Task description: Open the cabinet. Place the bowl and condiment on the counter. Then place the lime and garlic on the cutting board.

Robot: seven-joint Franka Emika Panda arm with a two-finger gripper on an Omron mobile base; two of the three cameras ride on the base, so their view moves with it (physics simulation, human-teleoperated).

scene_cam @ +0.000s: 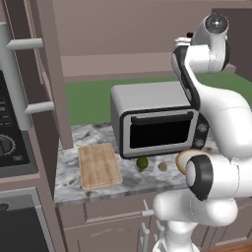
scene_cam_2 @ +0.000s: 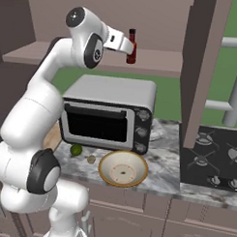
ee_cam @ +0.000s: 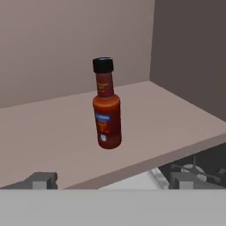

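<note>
The condiment (ee_cam: 106, 106) is standing upright on the cabinet (ee_cam: 66, 132) shelf, ahead of the gripper (ee_cam: 108, 178) and apart from it. The gripper's two fingertips (ee_cam: 43, 180) are showing at the bottom of the hand view, spread wide with nothing between them, one to each side of the bottle's line.

Risks from this position, as judged from the stance:

1. Tipping. The bottle is tall and slim on a small base. If one finger is reaching it before the other, it is likely to topple or roll along the shelf (the open shelf edge is lying between bottle and gripper).
2. Poor grip height. Closing on the narrow neck or black cap, rather than the wider body, is likely to give a loose hold that slips on the way down.
3. Collision. In the right base view the hand is sitting just beside the bottle (scene_cam_2: 131, 46), with the cabinet side wall near on the bottle's far side; a wide swing is risking a knock.

Outward and below, the bowl (scene_cam_2: 123, 168) is already resting on the counter (scene_cam_2: 162, 165), in front of the toaster oven (scene_cam_2: 109, 114). The lime (scene_cam: 142, 163) and garlic (scene_cam: 163, 167) are lying on the stone beside the cutting board (scene_cam: 99, 166), not on it. A dropped bottle would be falling toward this group.
</note>
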